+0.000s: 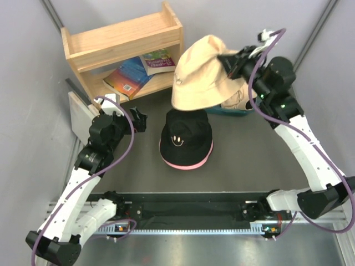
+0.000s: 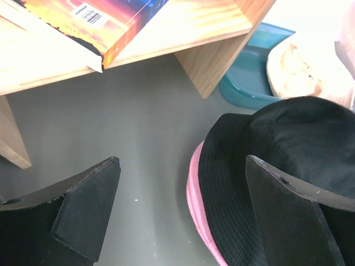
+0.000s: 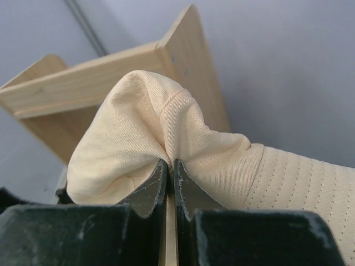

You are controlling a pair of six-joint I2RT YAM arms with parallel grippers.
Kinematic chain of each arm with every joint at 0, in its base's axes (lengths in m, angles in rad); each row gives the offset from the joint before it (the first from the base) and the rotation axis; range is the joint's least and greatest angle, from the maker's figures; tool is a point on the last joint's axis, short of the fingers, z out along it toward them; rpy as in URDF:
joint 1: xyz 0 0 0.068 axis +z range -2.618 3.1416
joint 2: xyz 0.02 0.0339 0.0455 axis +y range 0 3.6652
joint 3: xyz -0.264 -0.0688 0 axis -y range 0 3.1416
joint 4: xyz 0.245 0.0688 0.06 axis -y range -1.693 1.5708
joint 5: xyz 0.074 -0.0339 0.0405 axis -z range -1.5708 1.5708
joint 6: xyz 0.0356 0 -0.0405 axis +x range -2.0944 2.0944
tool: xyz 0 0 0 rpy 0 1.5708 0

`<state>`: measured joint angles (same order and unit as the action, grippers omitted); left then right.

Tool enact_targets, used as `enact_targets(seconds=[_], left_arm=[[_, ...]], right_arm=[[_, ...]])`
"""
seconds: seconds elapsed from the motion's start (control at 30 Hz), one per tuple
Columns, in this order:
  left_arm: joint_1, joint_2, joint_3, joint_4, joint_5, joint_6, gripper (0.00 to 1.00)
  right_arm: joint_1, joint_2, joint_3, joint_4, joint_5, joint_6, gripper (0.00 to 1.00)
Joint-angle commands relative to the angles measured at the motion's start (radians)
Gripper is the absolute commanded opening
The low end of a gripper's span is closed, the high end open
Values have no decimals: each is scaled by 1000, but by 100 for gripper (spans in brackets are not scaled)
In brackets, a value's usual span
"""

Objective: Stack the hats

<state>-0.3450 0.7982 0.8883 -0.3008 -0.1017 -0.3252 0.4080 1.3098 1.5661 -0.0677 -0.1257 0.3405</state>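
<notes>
A black hat point(image 1: 186, 138) with a yellow smiley sits on top of a pink hat point(image 1: 186, 165), whose brim shows under it, at the table's middle. My right gripper point(image 1: 230, 62) is shut on the crown of a tan hat point(image 1: 202, 72) and holds it in the air behind and above the black hat. In the right wrist view its fingers pinch a fold of the tan hat point(image 3: 155, 133). My left gripper point(image 1: 138, 121) is open and empty, just left of the stack; its wrist view shows the black hat point(image 2: 288, 149) and the pink hat's brim point(image 2: 197, 199).
A wooden shelf point(image 1: 125, 47) with books point(image 1: 130, 76) stands at the back left. A teal tub point(image 1: 236, 108) with something pale in it sits behind the hats at the right, partly hidden by the tan hat. Grey walls close in on both sides.
</notes>
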Motion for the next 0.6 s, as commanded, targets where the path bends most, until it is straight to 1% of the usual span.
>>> enact_targets(seconds=[0.0, 0.03, 0.07, 0.13, 0.23, 0.37, 0.57], left_arm=[[5, -36, 64, 46, 22, -54, 99], [6, -42, 72, 45, 19, -55, 99], [6, -56, 80, 45, 8, -58, 99], [5, -71, 97, 35, -9, -57, 99], [5, -106, 104, 25, -30, -51, 99], [5, -134, 107, 3, -44, -43, 99], [5, -129, 63, 25, 14, -70, 99]], right_arm=[[64, -47, -145, 179, -112, 80, 0], [80, -47, -196, 202, -141, 95, 0], [86, -46, -218, 253, -162, 130, 0], [110, -32, -265, 293, -215, 159, 0], [144, -37, -320, 353, -244, 202, 0], [149, -64, -377, 362, -267, 256, 0], [150, -122, -455, 296, -270, 246, 0]])
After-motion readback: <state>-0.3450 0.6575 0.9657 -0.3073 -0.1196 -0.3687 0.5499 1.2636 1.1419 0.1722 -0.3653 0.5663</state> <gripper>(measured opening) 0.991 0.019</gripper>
